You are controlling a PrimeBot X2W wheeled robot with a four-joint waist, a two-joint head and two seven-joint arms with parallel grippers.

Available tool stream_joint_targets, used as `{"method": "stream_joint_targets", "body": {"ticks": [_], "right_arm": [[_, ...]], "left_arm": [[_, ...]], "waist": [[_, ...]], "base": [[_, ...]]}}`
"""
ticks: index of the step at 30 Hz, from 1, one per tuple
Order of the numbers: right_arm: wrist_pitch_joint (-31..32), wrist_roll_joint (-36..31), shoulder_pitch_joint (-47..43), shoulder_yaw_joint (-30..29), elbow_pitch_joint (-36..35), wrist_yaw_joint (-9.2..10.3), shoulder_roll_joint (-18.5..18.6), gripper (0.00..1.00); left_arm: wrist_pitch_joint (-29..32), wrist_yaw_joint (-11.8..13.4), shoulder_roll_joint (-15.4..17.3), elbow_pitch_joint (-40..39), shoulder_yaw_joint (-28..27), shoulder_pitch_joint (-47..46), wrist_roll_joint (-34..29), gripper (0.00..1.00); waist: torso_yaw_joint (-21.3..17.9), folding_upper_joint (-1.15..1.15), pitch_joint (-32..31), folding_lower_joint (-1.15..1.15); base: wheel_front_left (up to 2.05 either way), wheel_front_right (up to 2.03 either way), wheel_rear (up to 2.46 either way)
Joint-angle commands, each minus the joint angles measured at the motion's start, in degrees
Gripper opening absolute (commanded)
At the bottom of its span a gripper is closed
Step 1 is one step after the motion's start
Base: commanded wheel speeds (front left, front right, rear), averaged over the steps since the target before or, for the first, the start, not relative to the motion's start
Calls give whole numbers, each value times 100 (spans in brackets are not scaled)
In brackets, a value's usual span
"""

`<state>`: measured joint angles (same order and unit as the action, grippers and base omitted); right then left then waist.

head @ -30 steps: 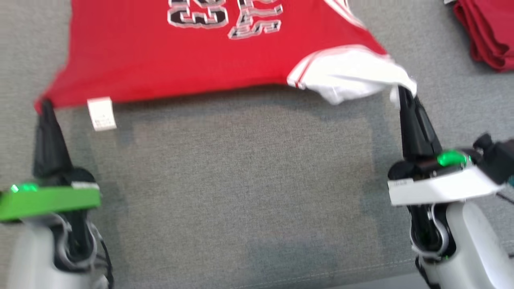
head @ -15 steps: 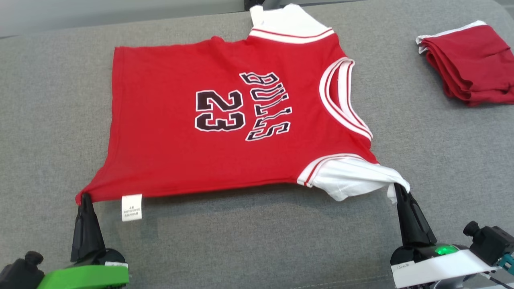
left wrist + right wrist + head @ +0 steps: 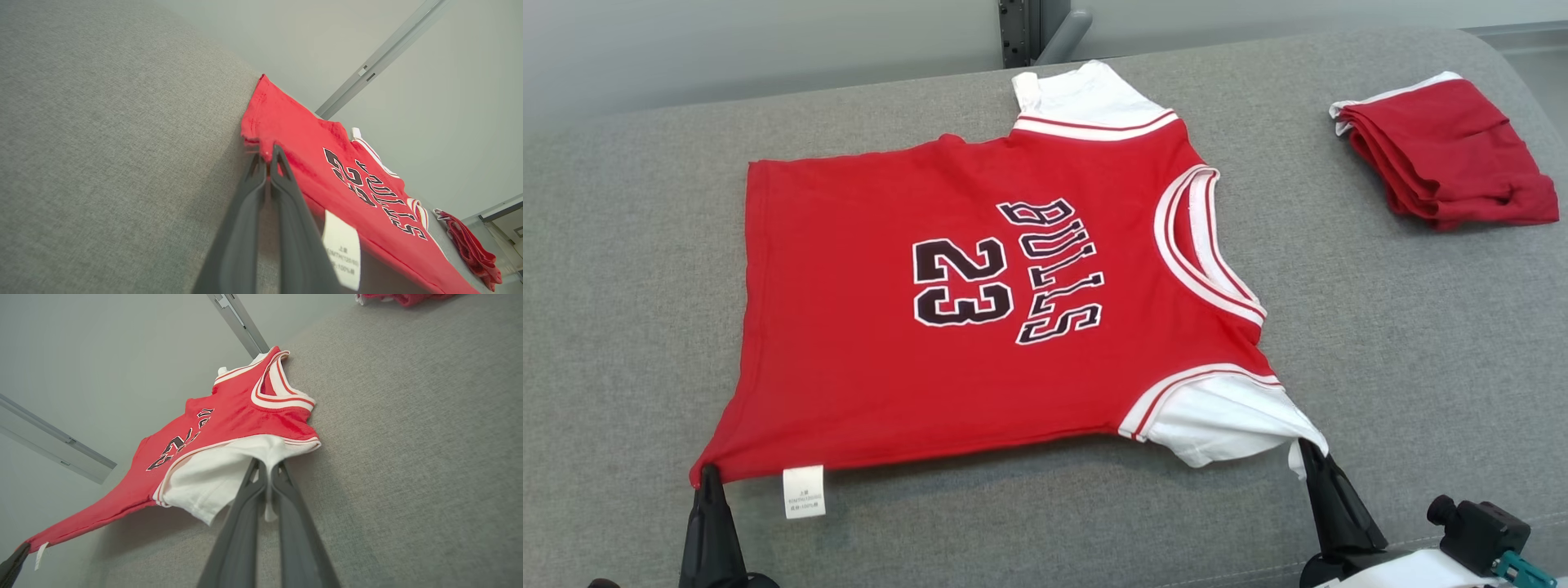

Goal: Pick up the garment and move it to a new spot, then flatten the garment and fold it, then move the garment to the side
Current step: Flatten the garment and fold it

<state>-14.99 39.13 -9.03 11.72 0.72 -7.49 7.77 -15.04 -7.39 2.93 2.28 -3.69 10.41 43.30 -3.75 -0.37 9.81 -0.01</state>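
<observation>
Grey cushion [image 3: 1380, 343]: woven cloth, lying under both grippers
Left gripper [image 3: 267, 157]: fingers pressed together, their tips pinching the red hem corner of the jersey [image 3: 947, 327]; that corner is lifted a little off the cushion
Right gripper [image 3: 267, 465]: fingers pressed together on the near white sleeve [image 3: 1225, 416], a strip of its cloth hanging down between them
Jersey: red, spread face up ahead of both grippers, its near edge stretched from the left gripper to the right gripper; black "23" and "BULLS" read sideways, the neck opening on the right gripper's side
Near edge: raised, shadow on the cushion beneath
Near white sleeve: bunched, drawn to a point at the right gripper's tips
Care label [image 3: 803, 492]: white, hanging from the near edge just beside the left gripper, on its inner side
Far white sleeve [image 3: 1078, 94]: at the jersey's far edge, well ahead of both grippers
Folded red clothes [image 3: 1445, 155]: well ahead of the right gripper and to its outer side, apart from the jersey
</observation>
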Motion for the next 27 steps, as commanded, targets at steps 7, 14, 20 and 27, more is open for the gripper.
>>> {"method": "stream_joint_targets", "body": {"ticks": [7, 14, 20, 27], "right_arm": [[-23, -19, 238, 145, 327, 1, 52, 0], [-23, -135, 685, 125, 714, 1, 13, 0], [-23, -414, 1417, -20, 1129, 1, -80, 0], [-23, -647, 2393, -4, 1731, 1, -134, 0]], "left_arm": [[-18, -11, 1, 198, 132, -280, 47, 0], [-16, -11, 2, 559, 270, -859, -61, 0], [-10, -11, 3, 1314, 392, -1751, -137, 0], [-11, -11, 6, 2253, 261, -2726, -314, 0]], "waist": [[-2, 37, -77, 1], [86, 37, -107, 1], [209, 37, 136, 1], [280, 37, 470, 1]], "base": [[0, 0, 0], [0, 0, 0], [0, 0, 0], [0, 0, 0]]}}
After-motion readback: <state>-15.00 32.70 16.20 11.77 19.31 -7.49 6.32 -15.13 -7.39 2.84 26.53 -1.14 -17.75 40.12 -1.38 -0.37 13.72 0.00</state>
